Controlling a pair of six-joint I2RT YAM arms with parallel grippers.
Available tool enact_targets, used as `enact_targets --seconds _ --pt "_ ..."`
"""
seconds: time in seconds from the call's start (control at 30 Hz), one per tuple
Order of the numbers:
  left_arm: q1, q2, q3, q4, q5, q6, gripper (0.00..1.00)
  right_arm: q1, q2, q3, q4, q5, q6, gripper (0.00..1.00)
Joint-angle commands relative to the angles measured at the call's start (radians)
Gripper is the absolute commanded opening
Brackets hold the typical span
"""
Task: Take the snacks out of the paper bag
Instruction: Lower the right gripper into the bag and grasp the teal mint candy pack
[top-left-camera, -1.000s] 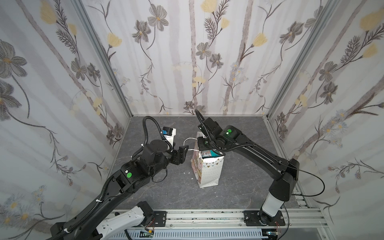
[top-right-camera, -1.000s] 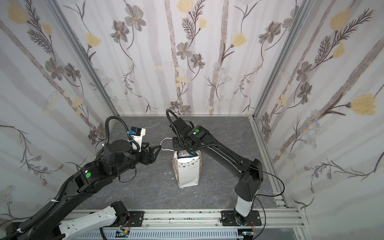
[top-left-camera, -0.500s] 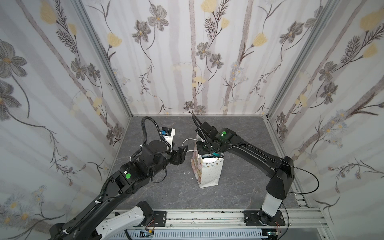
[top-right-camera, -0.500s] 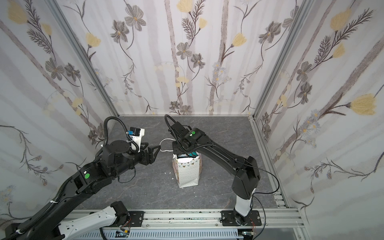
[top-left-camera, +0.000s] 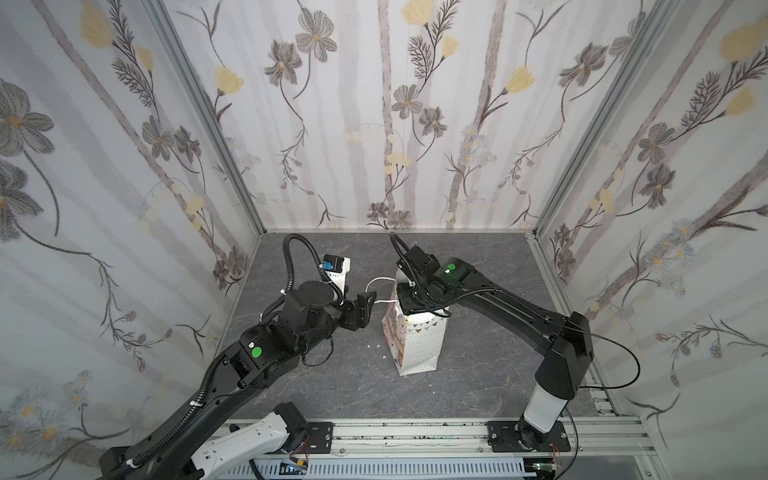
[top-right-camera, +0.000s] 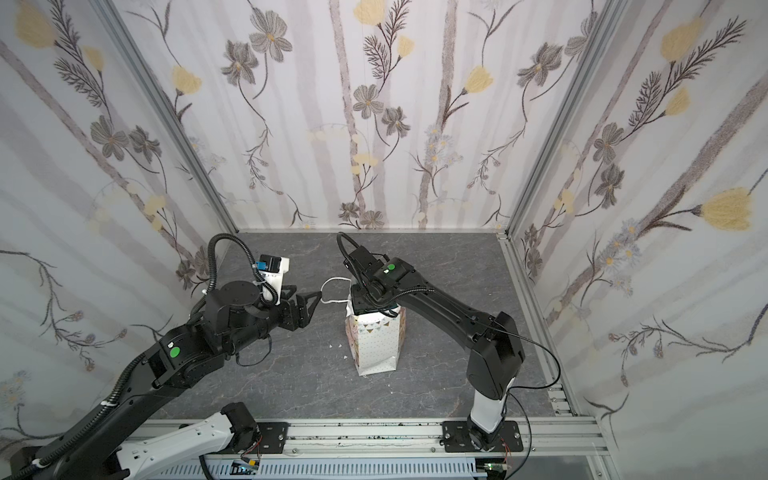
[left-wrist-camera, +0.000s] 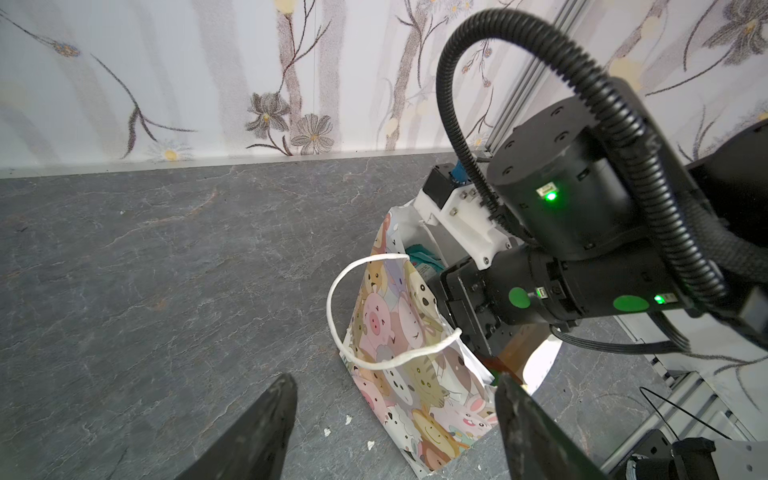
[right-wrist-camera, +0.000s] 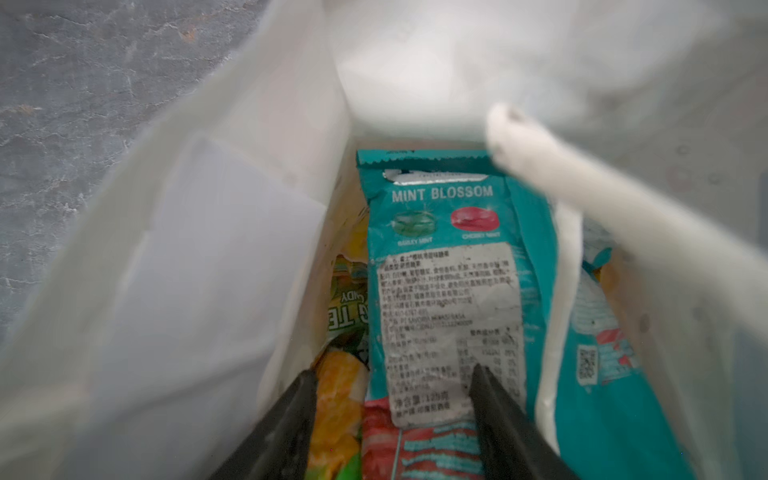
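In both top views the paper bag (top-left-camera: 415, 345) (top-right-camera: 378, 345) stands upright near the middle of the grey table (top-left-camera: 332, 386). No packet lies anywhere on the bare table, so as far as these views show, nothing is out yet. The right pincer (top-left-camera: 413, 305) reaches down into the bag's mouth, its tips hidden by the paper. The left pincer (top-left-camera: 368, 305) hovers just left of the bag, close to a cord handle (top-left-camera: 376, 286).

In the left wrist view the left pincer (left-wrist-camera: 395, 386) is wide open and empty. The bag (left-wrist-camera: 399, 332) and its looped handle lie ahead of it, untouched. A strip of a teal packet (left-wrist-camera: 419, 257) shows inside the mouth.

In the right wrist view the right pincer (right-wrist-camera: 392, 374) is down between the bag's white walls (right-wrist-camera: 208, 249), jaws well apart. The teal packet (right-wrist-camera: 440, 257) stands in the gap. One finger crosses its label, yet the pincer seems not to have closed on it, though the blur makes contact hard to judge. A yellow-green packet (right-wrist-camera: 345, 316) and an orange-yellow packet (right-wrist-camera: 336, 399) are wedged to the left of it.

By my reading the task is at its first pick: every snack seen is in the bag, and all of them remain to be lifted out.
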Motion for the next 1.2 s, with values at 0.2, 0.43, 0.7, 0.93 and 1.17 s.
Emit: enact_targets --seconds 0.2,0.43,0.7,0.93,1.17 --pt "-0.001 0.000 0.000 0.019 -0.018 -0.007 0.77 0.008 0.073 -0.081 0.022 -0.062 -0.028 0.64" --pt "0.001 -0.002 -0.003 0.018 -0.019 -0.003 0.77 0.004 0.054 -0.093 0.042 -0.056 -0.035 0.27" --pt "0.001 -0.003 -0.008 0.018 -0.022 -0.003 0.78 0.001 -0.015 -0.042 0.057 -0.085 -0.036 0.00" --pt "0.000 -0.002 -0.010 0.019 -0.022 -0.004 0.79 -0.002 -0.062 0.022 0.057 -0.090 -0.027 0.00" --pt "0.001 -0.003 -0.011 0.019 -0.021 -0.006 0.80 -0.002 -0.094 0.058 0.057 -0.076 -0.016 0.00"
